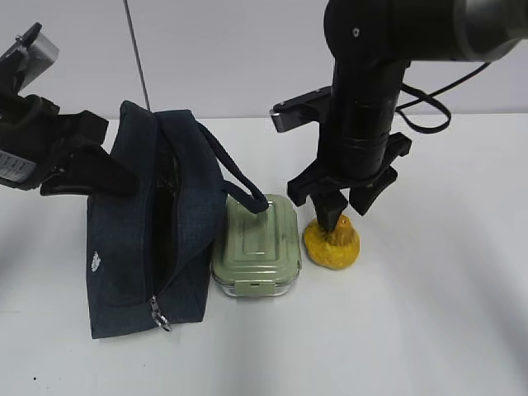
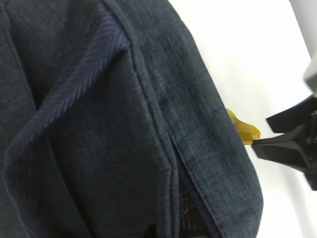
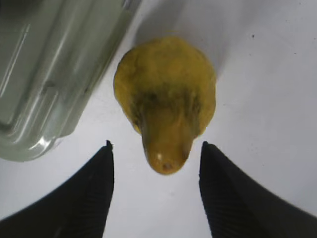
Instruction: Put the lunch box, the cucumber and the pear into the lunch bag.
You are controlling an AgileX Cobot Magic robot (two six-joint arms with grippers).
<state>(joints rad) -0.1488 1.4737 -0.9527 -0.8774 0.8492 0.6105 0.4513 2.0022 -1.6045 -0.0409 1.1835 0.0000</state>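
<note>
White tabletop [image 1: 429,330]: the pear [image 1: 332,242] stands just right of the lunch box [image 1: 256,244], between the right gripper's [image 3: 156,158] spread jaws. Its tapered neck could squirt out. Left gripper [image 1: 99,175], pinched together, holds the lunch bag [image 1: 136,247].

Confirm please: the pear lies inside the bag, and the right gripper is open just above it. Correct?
Not quite. The pear sits on the table beside the lunch box, outside the bag, as the exterior view shows. The right gripper is indeed open just above it.
</note>
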